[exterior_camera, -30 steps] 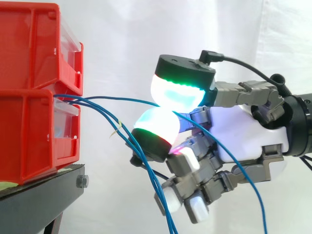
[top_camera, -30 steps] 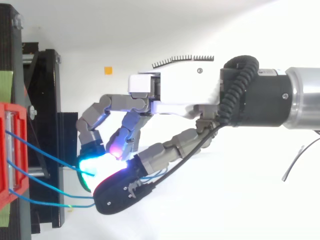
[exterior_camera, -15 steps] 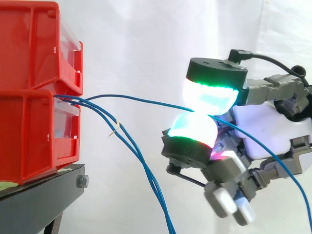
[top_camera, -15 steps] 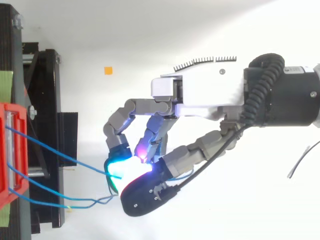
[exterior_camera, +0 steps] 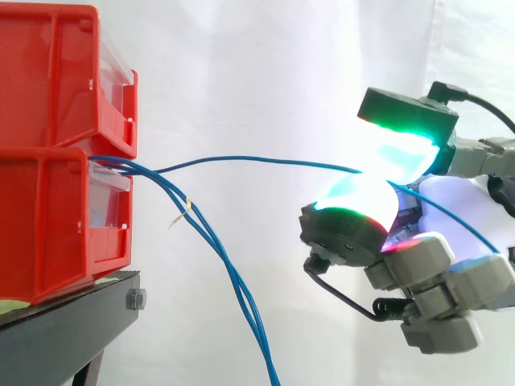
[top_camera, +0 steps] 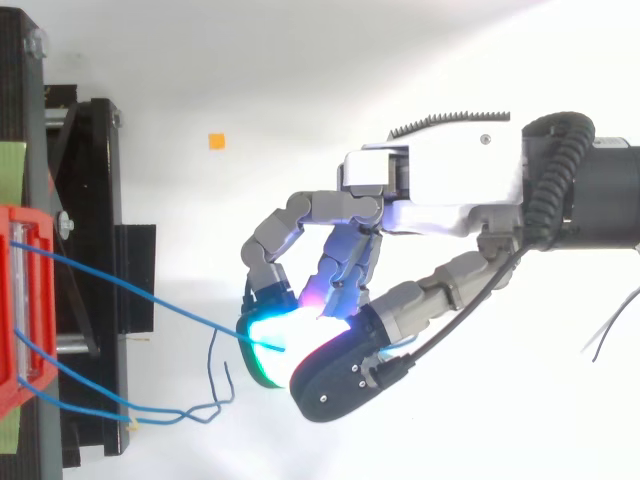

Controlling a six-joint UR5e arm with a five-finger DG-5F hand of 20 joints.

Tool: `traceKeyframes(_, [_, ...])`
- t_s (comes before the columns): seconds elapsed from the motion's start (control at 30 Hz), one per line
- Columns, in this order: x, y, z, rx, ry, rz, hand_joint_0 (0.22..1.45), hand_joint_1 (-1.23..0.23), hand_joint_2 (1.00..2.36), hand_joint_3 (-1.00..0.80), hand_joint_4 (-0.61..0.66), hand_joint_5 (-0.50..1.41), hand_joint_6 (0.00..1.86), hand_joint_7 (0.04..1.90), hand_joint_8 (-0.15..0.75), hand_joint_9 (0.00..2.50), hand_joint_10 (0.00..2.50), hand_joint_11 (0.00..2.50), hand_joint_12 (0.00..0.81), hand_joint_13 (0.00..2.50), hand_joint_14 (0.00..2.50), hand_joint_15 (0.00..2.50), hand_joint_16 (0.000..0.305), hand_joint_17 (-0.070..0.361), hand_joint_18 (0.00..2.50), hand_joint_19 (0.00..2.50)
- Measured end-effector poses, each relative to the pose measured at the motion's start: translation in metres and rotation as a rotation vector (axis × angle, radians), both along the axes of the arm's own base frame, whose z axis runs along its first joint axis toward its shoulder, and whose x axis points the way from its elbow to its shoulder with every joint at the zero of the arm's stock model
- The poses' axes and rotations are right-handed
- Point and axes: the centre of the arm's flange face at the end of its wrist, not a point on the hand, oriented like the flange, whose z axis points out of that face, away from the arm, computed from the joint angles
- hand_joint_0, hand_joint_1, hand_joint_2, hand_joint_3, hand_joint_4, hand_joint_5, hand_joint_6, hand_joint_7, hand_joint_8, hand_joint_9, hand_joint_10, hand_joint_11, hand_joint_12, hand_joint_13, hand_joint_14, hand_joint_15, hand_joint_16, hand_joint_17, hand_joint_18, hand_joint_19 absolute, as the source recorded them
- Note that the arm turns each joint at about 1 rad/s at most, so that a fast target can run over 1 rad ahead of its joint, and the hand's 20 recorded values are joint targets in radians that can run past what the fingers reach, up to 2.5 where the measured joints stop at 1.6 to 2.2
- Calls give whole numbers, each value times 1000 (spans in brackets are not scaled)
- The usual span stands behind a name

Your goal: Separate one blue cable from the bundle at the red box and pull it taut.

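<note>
- One blue cable point(exterior_camera: 257, 159) ran from the front of the lower of the stacked red bins point(exterior_camera: 48, 153), almost level, out to the robot hand point(top_camera: 440, 185), well away from the bins.
- Glowing fingertips point(exterior_camera: 358, 211) pinched that cable between them.
- Two other blue cables point(exterior_camera: 229, 273) drooped from the same bin front, down past the black stand point(exterior_camera: 72, 330) under the bins.

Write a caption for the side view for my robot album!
Robot hand pinches one blue cable between its glowing pads, stretched from the red bins, while the other blue cables droop.
</note>
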Motion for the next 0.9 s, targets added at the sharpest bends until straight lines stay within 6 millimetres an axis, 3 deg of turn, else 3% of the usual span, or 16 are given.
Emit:
traceKeyframes(0.13, [1, 0, 0, 2, -12, 2, 625, -759, 1022, 35, -53, -130, 888, 1261, 328, 1105, 20, 1305, 353, 1357, 462, 1671, 48, 108, 1156, 1161])
traceKeyframes(0.27, [1, 2, 0, 0, -16, 6, 626, -758, 1022, 35, -50, -130, 888, 1262, 326, 1141, 16, 1417, 355, 1254, 1102, 1548, 47, 107, 1215, 1242])
traceKeyframes(0.57, [4, 7, 2, -16, -40, 15, 626, -757, 1021, 32, -46, -130, 888, 1257, 294, 1300, 11, 1825, 367, 1210, 1307, 1518, 48, 107, 1223, 1261])
traceKeyframes(0.67, [5, 8, 3, -16, -45, 16, 625, -757, 1022, 34, -45, -130, 887, 1259, 284, 1304, 268, 1815, 368, 1210, 1338, 1512, 47, 106, 1223, 1262])
traceKeyframes(0.73, [5, 8, 3, -17, -47, 15, 625, -757, 1022, 33, -45, -130, 887, 1261, 284, 1269, 743, 1751, 371, 1177, 1558, 1507, 47, 106, 1251, 1331])
traceKeyframes(0.77, [5, 8, 3, -17, -47, 14, 625, -757, 1022, 36, -44, -129, 887, 1261, 279, 1258, 829, 1749, 371, 1162, 1636, 1496, 47, 106, 1256, 1350])
traceKeyframes(0.87, [5, 8, 3, -17, -46, 14, 625, -757, 1021, 35, -38, -129, 887, 1257, 272, 1184, 1448, 1675, 373, 1099, 1954, 1494, 47, 106, 1279, 1405])
traceKeyframes(0.9, [5, 8, 3, -18, -45, 13, 625, -757, 1022, 35, -37, -129, 887, 1258, 273, 1179, 1474, 1679, 375, 1096, 1966, 1495, 47, 106, 1283, 1411])
